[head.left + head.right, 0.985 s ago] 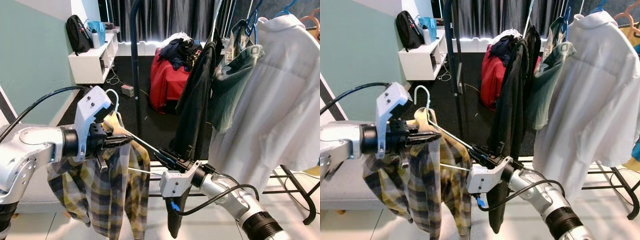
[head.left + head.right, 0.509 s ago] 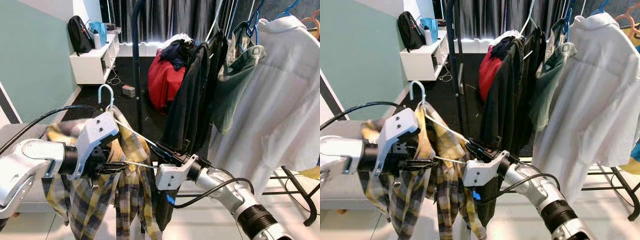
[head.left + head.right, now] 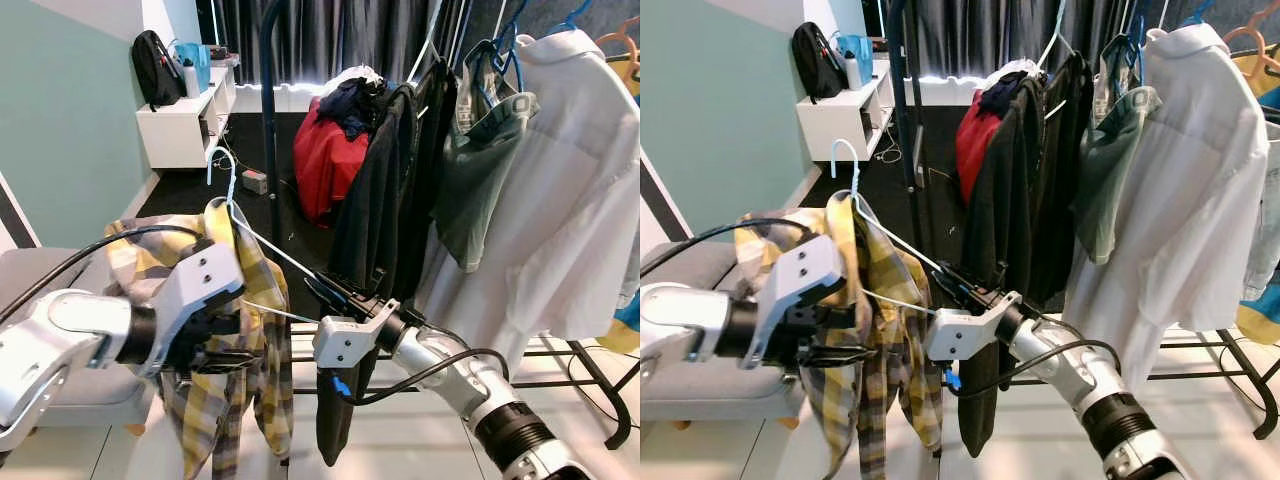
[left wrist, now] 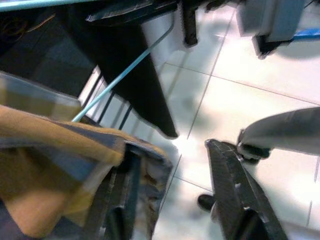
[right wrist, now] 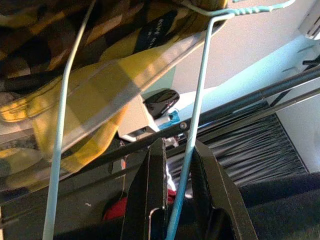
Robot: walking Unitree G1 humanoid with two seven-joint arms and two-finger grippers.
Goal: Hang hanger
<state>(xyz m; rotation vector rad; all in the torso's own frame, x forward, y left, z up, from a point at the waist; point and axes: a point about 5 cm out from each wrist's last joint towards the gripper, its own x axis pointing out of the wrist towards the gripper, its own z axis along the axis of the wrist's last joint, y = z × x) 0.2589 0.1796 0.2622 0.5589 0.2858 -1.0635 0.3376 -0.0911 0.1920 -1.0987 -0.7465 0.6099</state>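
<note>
A light-blue wire hanger [image 3: 268,249] carries a yellow plaid shirt [image 3: 235,330], its hook [image 3: 222,168] pointing up beside the black rack pole [image 3: 269,110]. My right gripper [image 3: 322,292] is shut on the hanger's shoulder wire; the right wrist view has the wire [image 5: 192,125] pinched between the two fingers. Lower down, my left gripper [image 3: 220,350] is pressed into the shirt's front. Its fingers stand wide apart in the left wrist view, with plaid cloth [image 4: 65,150] draped over one finger [image 4: 120,195] and the other finger [image 4: 232,185] bare.
On the rack hang a black jacket [image 3: 385,200], grey-green shorts [image 3: 480,170] and a white shirt [image 3: 575,180]. A red bag [image 3: 328,160] with clothes on it sits behind on the dark floor. At the left are a white shelf [image 3: 185,125] and a grey cushion [image 3: 680,275].
The left gripper slid down from the hanger's neck into the shirt's front. The hanger's hook has risen a little. The right gripper kept its hold on the wire.
</note>
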